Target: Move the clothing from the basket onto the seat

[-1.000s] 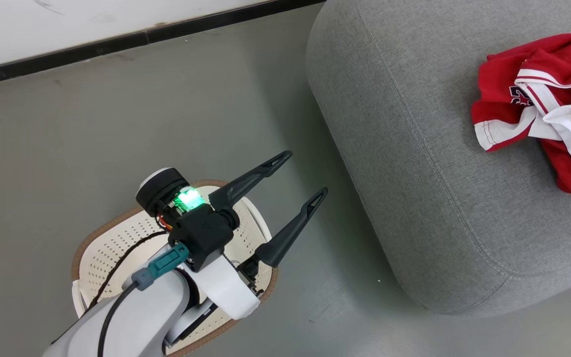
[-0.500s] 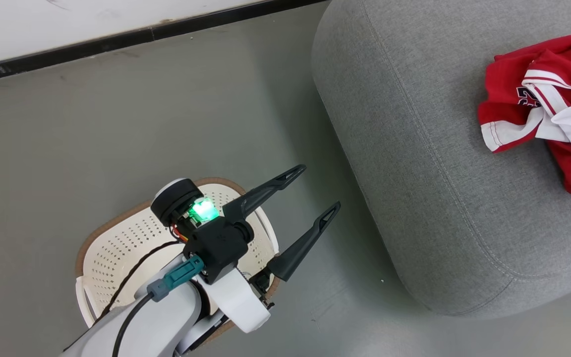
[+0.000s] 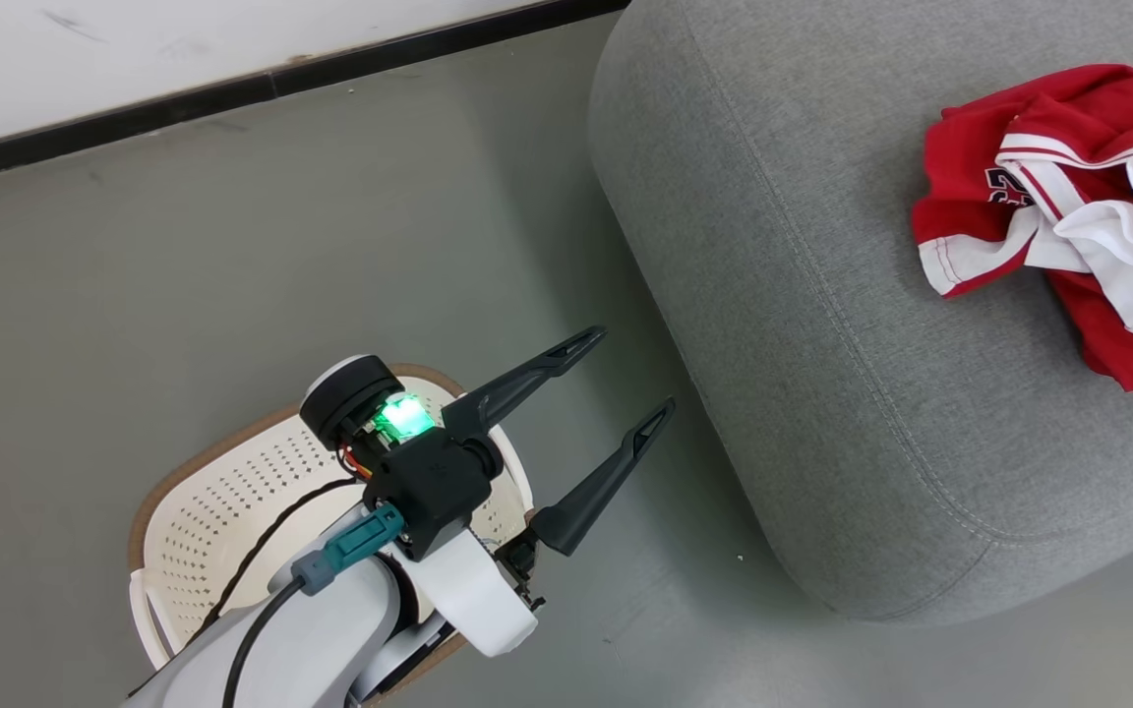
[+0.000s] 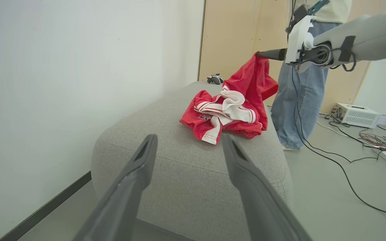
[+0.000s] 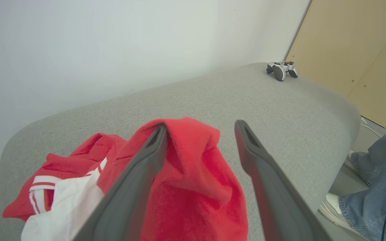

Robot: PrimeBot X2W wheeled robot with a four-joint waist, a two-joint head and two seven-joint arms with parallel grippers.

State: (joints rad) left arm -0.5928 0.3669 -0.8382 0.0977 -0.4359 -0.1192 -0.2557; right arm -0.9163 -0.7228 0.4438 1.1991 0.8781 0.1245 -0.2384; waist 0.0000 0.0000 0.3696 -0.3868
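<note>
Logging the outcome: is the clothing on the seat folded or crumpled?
Crumpled: the clothing lies in a bunched heap on the seat, one red fold hanging from the right jaws.

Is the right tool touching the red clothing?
Touching. Right wrist view: the clothing drapes over one finger of the open right tool; the left wrist view agrees.

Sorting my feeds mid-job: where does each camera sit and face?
Head view: on the head, facing down at basket, floor and seat; left end effector shows, open.
Left wrist view: on that wrist, facing along the seat to the clothing; own fingers show.
Right wrist view: on that wrist, above the clothing, facing the seat's far end; right end effector shows.
Shared: both wrist views catch the game controller and a person's jeans.
</note>
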